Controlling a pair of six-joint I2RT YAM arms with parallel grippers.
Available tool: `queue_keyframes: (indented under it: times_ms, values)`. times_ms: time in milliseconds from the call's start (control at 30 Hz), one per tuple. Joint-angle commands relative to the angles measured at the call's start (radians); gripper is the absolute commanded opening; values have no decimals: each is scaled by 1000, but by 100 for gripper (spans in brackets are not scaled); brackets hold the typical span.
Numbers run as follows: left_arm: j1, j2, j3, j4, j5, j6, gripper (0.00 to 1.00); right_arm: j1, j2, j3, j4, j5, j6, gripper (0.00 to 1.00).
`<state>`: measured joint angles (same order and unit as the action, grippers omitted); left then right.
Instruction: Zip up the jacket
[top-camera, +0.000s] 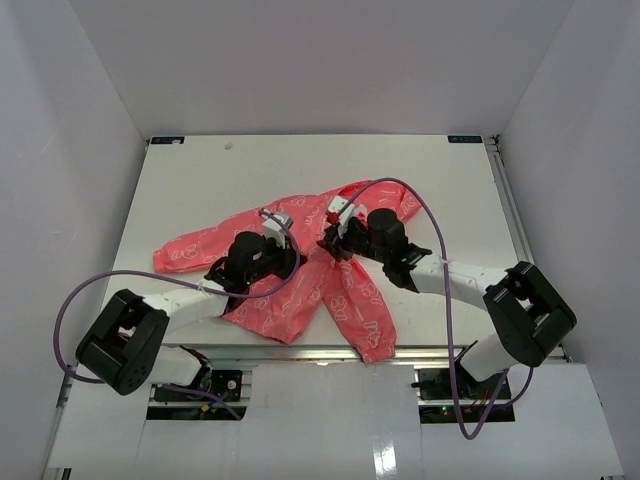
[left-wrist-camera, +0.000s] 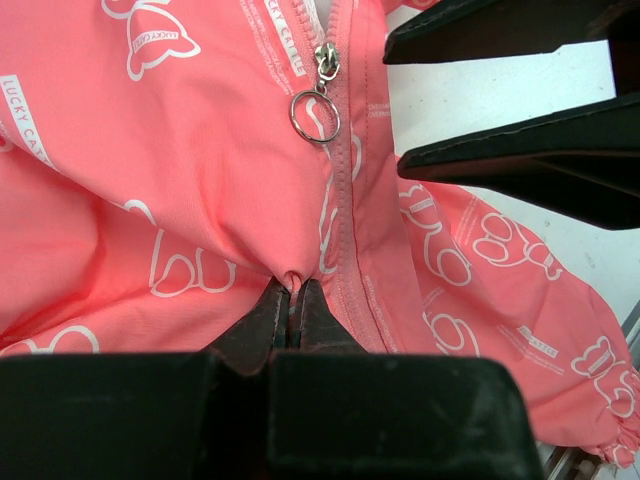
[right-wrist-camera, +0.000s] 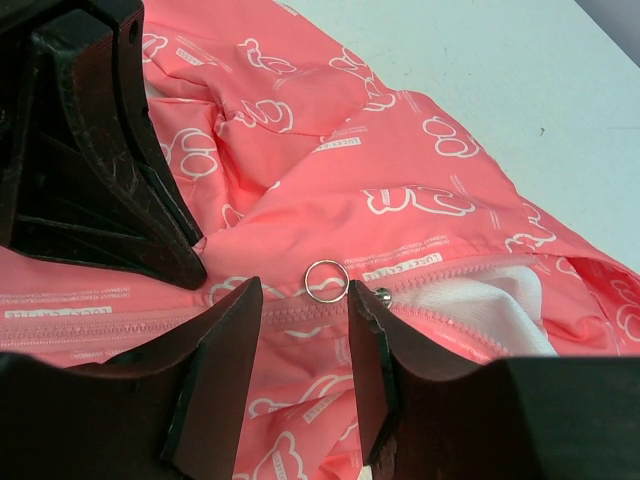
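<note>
**Bimanual zip, pull not yet taken.** The jacket (top-camera: 300, 290) lies spread at the centre of the table (top-camera: 200, 170). Your left gripper (left-wrist-camera: 292, 300) is clenched on a small fold of fabric just beside the zipper, on the closed side of the slider (left-wrist-camera: 326, 58). Your right gripper (right-wrist-camera: 305, 300) stands released, jaws either side of the ring pull (right-wrist-camera: 326, 280), which is unclasped. Two things can go wrong: the jaws may close on cloth instead of the flat-lying ring, or the thin pinched fold may slip, letting the jacket drag along with the slider.
</note>
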<state>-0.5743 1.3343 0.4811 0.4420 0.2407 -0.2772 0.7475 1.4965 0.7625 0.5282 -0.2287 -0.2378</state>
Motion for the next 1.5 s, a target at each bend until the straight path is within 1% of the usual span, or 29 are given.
queue_keyframes:
  times_ms: [0, 200, 367, 433, 567, 767, 833, 867, 967, 1033, 1200, 1467]
  values:
    - [-4, -60, -10, 58, 42, -11, 0, 6, 28, 57, 31, -34, -34, 46]
    - [-4, -69, -9, 52, 38, -10, 0, 6, 59, 87, -33, -60, -64, 51]
    - [-4, -86, -13, 42, 29, -11, 0, 3, 69, 90, -50, -43, -122, 53]
    - [-4, -102, -17, 36, 25, -10, 0, -10, 68, 101, -62, -60, -146, 54]
    - [-4, -132, -21, 33, 26, -10, 0, -35, 87, 155, -145, -112, -188, 54]
    - [-4, -147, -21, 26, 40, -11, 0, -51, 124, 190, -147, -146, -227, 51]
    - [-4, -151, -24, 30, 41, -13, 0, -55, 141, 217, -165, -155, -230, 50]
    - [-4, -155, -25, 30, 42, -13, 0, -56, 148, 225, -168, -157, -230, 45]
    - [-4, -165, -29, 32, 43, -13, 0, -57, 160, 234, -164, -154, -223, 25]
    - [-4, -165, -32, 32, 37, -13, 0, -57, 160, 233, -145, -146, -213, 16]
    - [-4, -146, -29, 30, 37, -11, 0, -59, 153, 226, -108, -128, -188, 14]
    - [-4, -148, -27, 23, 35, -11, 0, -57, 133, 214, -75, -86, -172, 8]
